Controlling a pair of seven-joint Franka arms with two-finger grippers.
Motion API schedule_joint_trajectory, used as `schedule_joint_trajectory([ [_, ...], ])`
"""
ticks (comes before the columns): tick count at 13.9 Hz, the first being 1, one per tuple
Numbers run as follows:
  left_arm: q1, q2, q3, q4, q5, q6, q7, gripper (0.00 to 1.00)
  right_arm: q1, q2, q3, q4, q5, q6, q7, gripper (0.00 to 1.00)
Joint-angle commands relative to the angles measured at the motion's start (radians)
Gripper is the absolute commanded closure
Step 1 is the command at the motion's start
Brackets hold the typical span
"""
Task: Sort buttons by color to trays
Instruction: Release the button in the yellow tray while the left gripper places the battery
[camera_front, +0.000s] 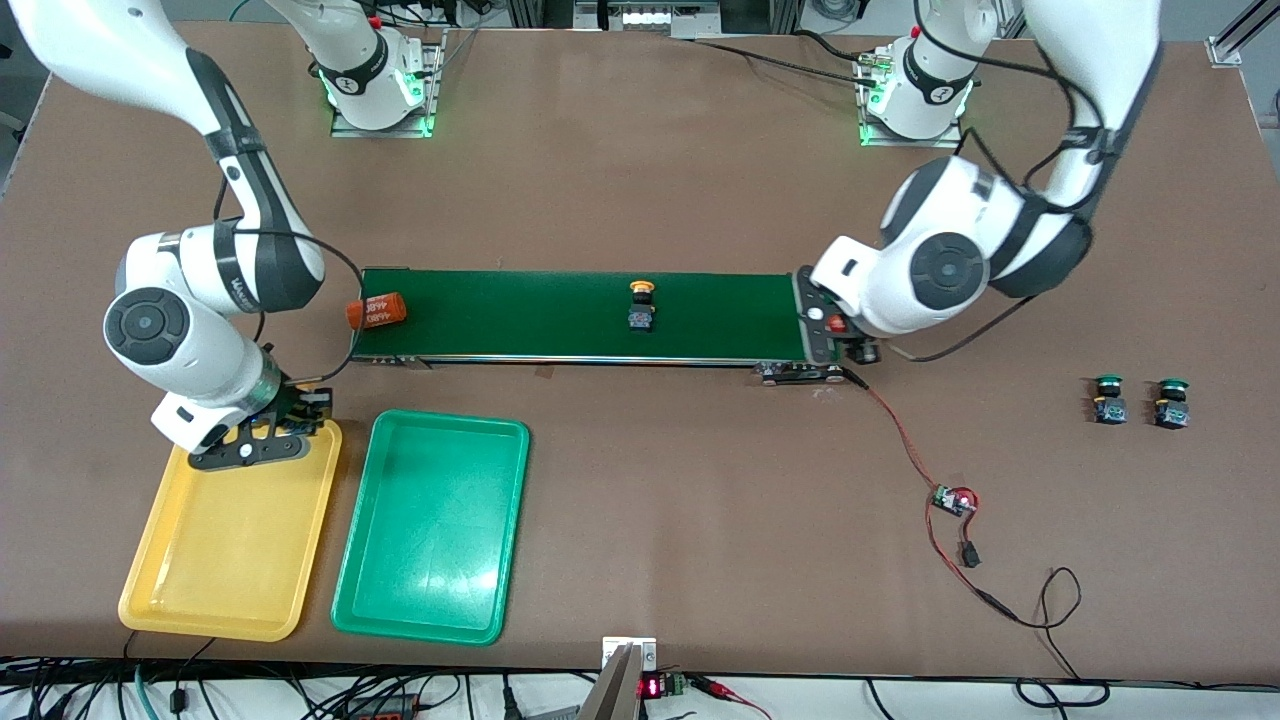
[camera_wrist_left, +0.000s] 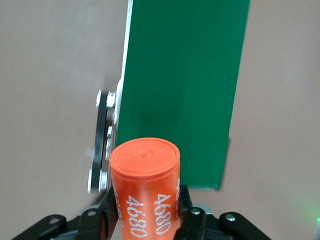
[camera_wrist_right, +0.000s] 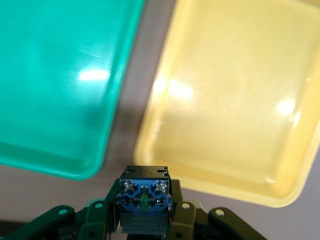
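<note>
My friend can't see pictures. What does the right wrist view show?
The right pincer is shut on a small dark-bodied push-button switch, hanging over the rim of a shallow yellow plastic tray. A shallow green plastic tray lies beside it on the brown table.

A robotics lab: bolted arm bases (camera_front: 380, 85), conveyor belt (camera_front: 580, 315), loose wiring (camera_front: 930, 500).

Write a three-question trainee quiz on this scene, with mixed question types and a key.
1. True or false: both green buttons lie in the green tray.
2. What does the left gripper grip? A) a yellow button B) an orange cylinder printed 4680 C) nothing
3. Fill in: the right gripper, shut on a button, hangs over the edge of the ____ tray.
Key: 1 false, they stand on the table; 2 B; 3 yellow tray.
</note>
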Motion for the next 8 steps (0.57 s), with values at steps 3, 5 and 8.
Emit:
schedule_joint_trajectory([
  [3,-0.040,0.021,-0.007,-0.063,0.007,0.090,0.114,0.78,-0.091,0.081,-0.003,0.004,-0.133,0.119,-0.021,0.93],
  [5,-0.057,0.020,-0.009,-0.111,0.007,0.146,0.103,0.78,-0.097,0.113,-0.017,0.008,-0.135,0.168,-0.015,0.93],
  [8,-0.067,0.024,-0.007,-0.151,0.006,0.221,0.093,0.64,-0.100,0.155,-0.056,0.010,-0.136,0.258,-0.027,0.93],
])
